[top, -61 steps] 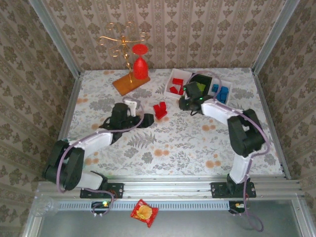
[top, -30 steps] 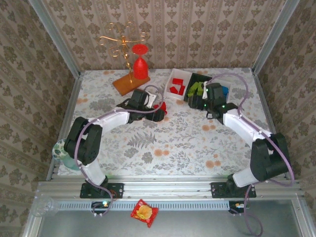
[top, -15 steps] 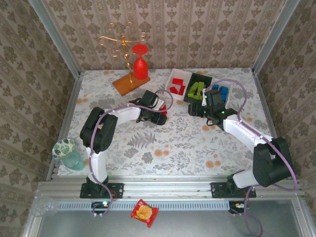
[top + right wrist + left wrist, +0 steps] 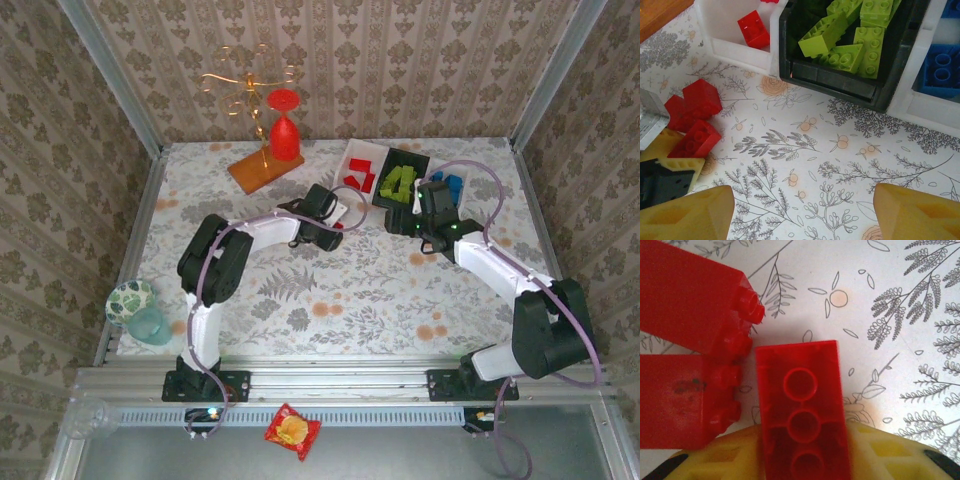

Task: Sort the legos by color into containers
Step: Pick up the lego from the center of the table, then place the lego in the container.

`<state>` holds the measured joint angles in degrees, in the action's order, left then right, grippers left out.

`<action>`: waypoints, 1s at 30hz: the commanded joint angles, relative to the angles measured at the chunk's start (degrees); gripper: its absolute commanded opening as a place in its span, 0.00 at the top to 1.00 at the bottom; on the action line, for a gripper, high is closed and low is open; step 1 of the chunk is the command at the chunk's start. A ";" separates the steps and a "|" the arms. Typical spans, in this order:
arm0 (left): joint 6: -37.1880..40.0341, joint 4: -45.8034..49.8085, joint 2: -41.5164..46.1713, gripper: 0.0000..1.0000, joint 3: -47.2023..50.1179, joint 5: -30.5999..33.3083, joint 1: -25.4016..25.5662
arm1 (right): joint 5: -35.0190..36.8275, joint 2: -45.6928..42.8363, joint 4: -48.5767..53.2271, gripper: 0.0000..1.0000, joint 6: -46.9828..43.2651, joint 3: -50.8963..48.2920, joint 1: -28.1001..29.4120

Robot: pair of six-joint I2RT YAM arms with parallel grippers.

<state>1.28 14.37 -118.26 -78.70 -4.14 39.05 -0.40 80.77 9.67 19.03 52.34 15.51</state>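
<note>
No lettering, number or brand can be read anywhere; the print on the red packet (image 4: 292, 430) is too small.

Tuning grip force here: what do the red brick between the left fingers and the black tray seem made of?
The red brick looks like hard moulded plastic, glossy and slightly translucent: sheen on its tubes. The black tray is probably plastic too, duller, with thin straight walls.

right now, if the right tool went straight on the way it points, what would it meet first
Most likely the near wall of the black tray with the green legos: the right tool faces it. It tilts down, so it may touch the table first.
</note>
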 commanded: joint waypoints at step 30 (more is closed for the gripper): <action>-3.00 -8.19 -12.28 0.69 -31.21 0.01 -2.05 | -2.15 -5.08 -23.71 0.00 -0.37 -10.79 4.32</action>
<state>-0.47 4.64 -127.83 -104.75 -5.91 37.52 -9.02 74.94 -6.79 19.94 42.24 18.41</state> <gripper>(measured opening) 0.337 0.997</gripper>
